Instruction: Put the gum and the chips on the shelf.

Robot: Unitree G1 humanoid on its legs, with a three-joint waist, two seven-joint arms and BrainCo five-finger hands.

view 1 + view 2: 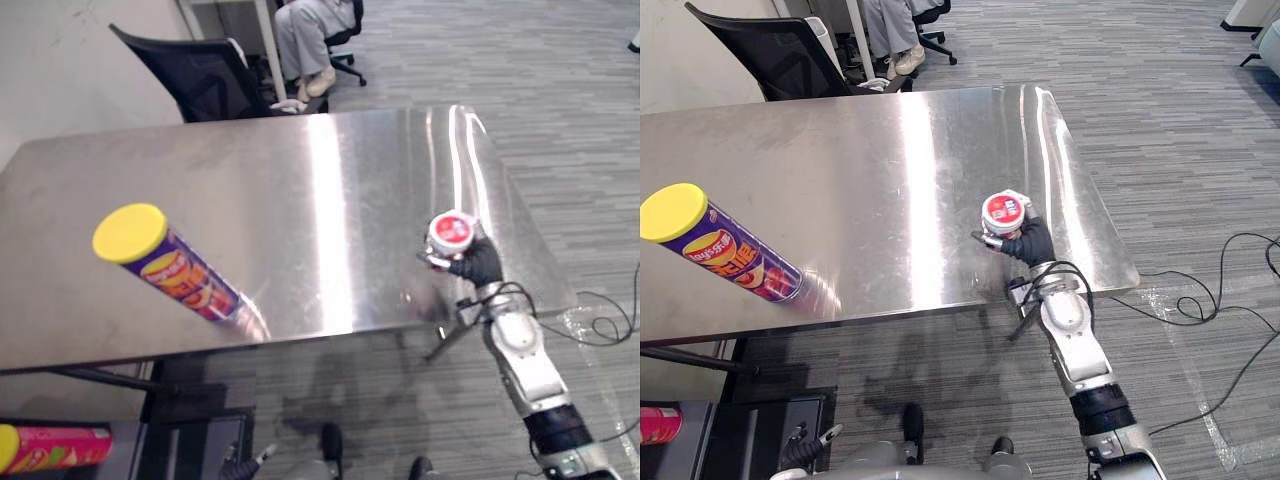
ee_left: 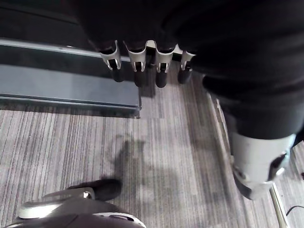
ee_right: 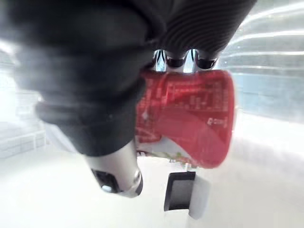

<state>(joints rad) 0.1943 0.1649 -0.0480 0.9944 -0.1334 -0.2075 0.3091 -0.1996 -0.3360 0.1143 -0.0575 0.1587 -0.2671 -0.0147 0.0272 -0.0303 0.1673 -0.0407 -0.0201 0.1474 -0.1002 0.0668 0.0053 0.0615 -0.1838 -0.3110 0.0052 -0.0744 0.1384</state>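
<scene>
The left hand (image 2: pixel 137 64) hangs over the carpet (image 2: pixel 71 142), fingers relaxed and holding nothing. Low down past the table's left end, a pink can (image 1: pixel 60 447) with a yellow lid stands upright. Above it, on the steel table (image 1: pixel 330 190), the purple chips can (image 1: pixel 185 275) stands near the front edge, its yellow lid on, so its contents are hidden. Towards the table's right front corner, the right hand (image 1: pixel 1027 244) has its fingers and thumb curled around the gum tub (image 1: pixel 1004 212), whose red lid is closed. The tub does not touch the table.
</scene>
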